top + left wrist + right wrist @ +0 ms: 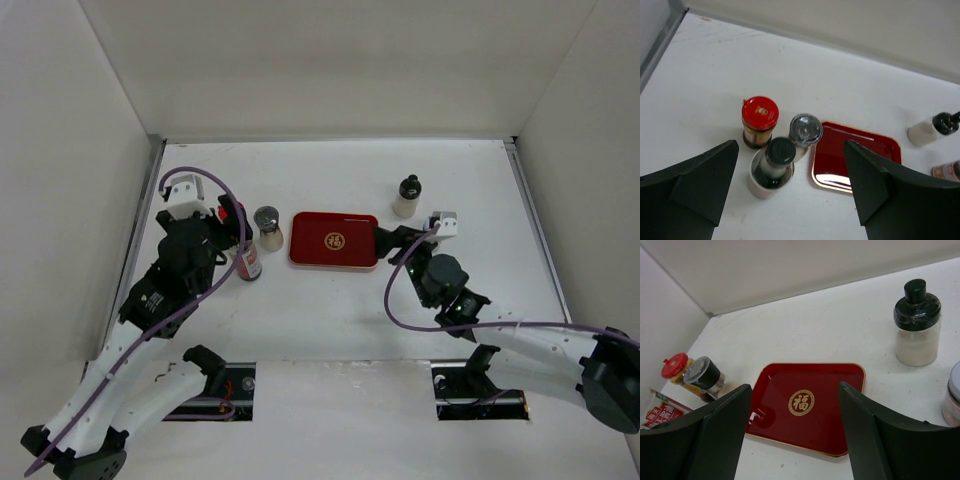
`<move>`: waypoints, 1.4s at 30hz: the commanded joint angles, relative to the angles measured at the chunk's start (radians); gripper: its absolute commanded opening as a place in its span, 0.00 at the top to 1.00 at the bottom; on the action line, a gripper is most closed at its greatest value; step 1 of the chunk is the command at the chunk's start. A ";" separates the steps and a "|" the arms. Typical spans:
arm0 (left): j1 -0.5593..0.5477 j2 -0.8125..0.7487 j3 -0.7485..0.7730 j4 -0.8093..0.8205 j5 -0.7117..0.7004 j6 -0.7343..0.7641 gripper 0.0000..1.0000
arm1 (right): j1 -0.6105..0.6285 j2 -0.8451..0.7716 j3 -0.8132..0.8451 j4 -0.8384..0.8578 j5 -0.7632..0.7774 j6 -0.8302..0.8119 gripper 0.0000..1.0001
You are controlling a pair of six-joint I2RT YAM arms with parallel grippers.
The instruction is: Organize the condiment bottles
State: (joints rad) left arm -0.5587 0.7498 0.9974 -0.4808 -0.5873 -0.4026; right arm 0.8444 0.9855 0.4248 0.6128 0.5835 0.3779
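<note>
Three bottles stood clustered left of the red tray [334, 241]: a red-capped one [760, 117], a grey-capped shaker [805, 131] and a dark-capped one [774, 159]. A squat whitish black-capped bottle [407, 196] stood beyond the tray's far right corner. The left gripper [790, 150] and right gripper [795, 387] gaped, released, grasping nothing.

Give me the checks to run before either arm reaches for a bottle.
1. The left gripper is open and empty: ok.
2. The right gripper is open and empty: ok.
3. The red tray has no bottles on it: ok.
4. The squat black-capped bottle is upright and stands apart: ok.
5. Finger room between the red-capped bottle, the grey-capped shaker and the slim black-capped bottle: not ok, they crowd together.
6. The metal-capped shaker at the right wrist view's edge stands clear: cannot tell, mostly cut off.
</note>
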 commanded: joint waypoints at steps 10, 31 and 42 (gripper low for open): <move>0.026 0.100 -0.051 0.044 0.031 0.028 0.25 | 0.026 0.045 0.043 0.022 -0.010 -0.020 0.22; 0.030 0.172 -0.105 0.120 -0.083 0.022 0.65 | 0.020 0.009 0.025 0.022 -0.005 -0.007 0.21; 0.030 0.119 -0.082 0.140 -0.127 0.027 0.92 | 0.018 -0.015 0.020 0.022 0.003 -0.008 0.21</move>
State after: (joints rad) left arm -0.5308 0.9237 0.8848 -0.3817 -0.6773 -0.3786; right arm 0.8650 0.9882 0.4255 0.6056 0.5831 0.3698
